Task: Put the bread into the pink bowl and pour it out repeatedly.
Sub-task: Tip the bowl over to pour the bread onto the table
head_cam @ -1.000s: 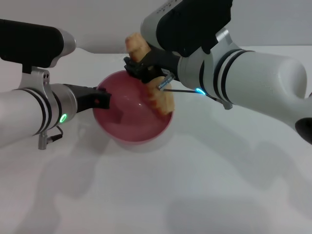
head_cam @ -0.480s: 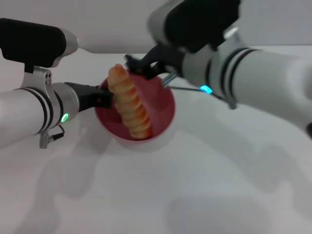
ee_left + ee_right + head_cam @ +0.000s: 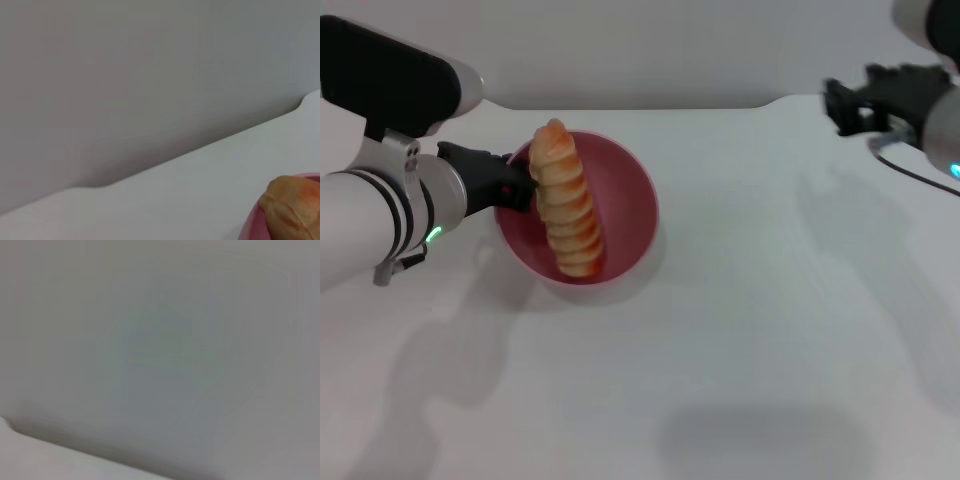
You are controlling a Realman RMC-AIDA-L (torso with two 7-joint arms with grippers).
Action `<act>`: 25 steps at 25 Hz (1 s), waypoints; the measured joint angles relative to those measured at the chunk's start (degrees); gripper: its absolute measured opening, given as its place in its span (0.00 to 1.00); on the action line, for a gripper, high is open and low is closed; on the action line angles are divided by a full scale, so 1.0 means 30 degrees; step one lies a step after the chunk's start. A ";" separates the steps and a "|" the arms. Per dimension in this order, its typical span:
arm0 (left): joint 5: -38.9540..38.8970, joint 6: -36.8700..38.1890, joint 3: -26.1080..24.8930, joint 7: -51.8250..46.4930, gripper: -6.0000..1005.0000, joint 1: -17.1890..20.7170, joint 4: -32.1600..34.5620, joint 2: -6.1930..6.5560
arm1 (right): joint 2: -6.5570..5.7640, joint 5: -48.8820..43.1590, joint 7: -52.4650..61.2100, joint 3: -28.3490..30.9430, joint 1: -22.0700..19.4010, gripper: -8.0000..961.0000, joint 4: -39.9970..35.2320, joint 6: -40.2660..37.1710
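At nine o'clock of the counter (image 3: 750, 330), the left pincer (image 3: 518, 187) pinches the far-left rim of the pink bowl (image 3: 625, 200). The bread (image 3: 564, 200) lies inside the bowl, its far end sticking up over the rim at eleven o'clock. So loading looks done and pouring comes next: the left arm must lift and tip the bowl. At two o'clock, the right pincer (image 3: 860, 98) hangs empty; whether it's spread I cannot tell.
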 joint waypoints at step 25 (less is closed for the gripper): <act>0.9342 0.1252 0.3836 0.0785 0.05 0.0447 0.0909 -0.0173 | -0.0143 0.1042 -0.0164 0.0372 0.0052 0.01 0.2931 0.0691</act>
